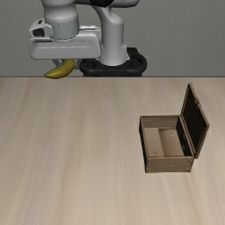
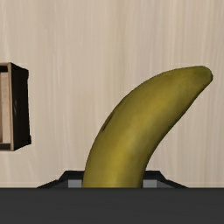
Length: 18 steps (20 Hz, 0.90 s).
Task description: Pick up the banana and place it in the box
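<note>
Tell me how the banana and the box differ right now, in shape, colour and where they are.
The banana is curved and yellow-green; the box is square-cornered and brown. The banana is held in the jaws, clear of the table; the box rests on the table. The banana is solid; the box is hollow, its lid raised.

My arm (image 1: 109, 39) stands upright at the back, its wrist folded over so the hand points straight down. My gripper (image 1: 61, 60) hangs high in the air, closed from both sides on the banana (image 2: 144, 122).
</note>
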{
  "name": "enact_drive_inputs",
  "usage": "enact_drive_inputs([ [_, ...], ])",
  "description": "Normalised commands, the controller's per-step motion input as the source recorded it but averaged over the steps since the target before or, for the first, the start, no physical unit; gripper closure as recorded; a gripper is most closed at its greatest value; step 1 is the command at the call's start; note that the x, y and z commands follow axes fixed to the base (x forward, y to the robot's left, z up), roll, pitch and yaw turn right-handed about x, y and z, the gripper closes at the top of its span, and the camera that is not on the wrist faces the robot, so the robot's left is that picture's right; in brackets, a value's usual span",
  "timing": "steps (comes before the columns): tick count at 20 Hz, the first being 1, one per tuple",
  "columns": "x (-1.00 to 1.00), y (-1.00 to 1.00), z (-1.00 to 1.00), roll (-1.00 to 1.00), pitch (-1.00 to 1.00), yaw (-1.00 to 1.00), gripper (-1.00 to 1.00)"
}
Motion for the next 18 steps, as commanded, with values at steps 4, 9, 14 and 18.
enact_drive_inputs([
  [4, 0.00, 1.00, 0.00, 0.00, 0.00, 0.00, 1.00],
  [9, 0.00, 1.00, 0.00, 0.00, 0.00, 0.00, 1.00],
  [14, 0.00, 1.00, 0.00, 0.00, 0.00, 0.00, 1.00],
  [18, 0.00, 1.00, 0.00, 0.00, 0.00, 0.00, 1.00],
])
